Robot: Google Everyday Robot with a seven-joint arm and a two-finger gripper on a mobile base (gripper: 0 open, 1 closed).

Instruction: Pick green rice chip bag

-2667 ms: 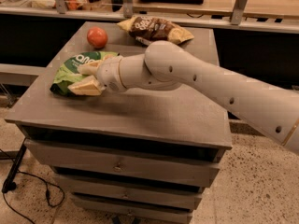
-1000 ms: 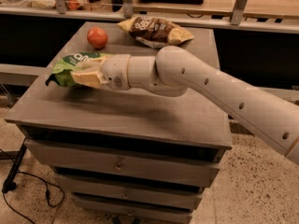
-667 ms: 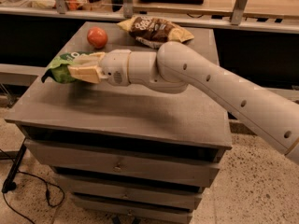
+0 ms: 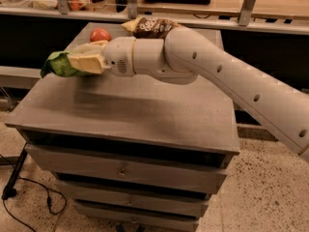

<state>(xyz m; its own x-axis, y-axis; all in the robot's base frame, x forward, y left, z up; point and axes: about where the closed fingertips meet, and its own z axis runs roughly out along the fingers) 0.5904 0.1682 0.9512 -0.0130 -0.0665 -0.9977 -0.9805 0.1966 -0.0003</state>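
Observation:
The green rice chip bag (image 4: 59,64) is crumpled between the cream fingers (image 4: 87,62) of my gripper (image 4: 77,59). It hangs in the air above the left part of the grey cabinet top (image 4: 130,108), clear of the surface. The gripper is shut on the bag, at the end of the white arm (image 4: 212,66) that reaches in from the right. Only the bag's left end shows; the rest is hidden by the fingers.
A red apple (image 4: 100,34) sits at the back left of the cabinet top. A brown-and-yellow snack bag (image 4: 150,26) lies at the back, partly behind the arm. Drawers are below the top. A wooden bench with metal legs stands behind.
The gripper has lifted the green bag off the cabinet top and raised it higher. The arm has risen with it and now covers part of the brown snack bag.

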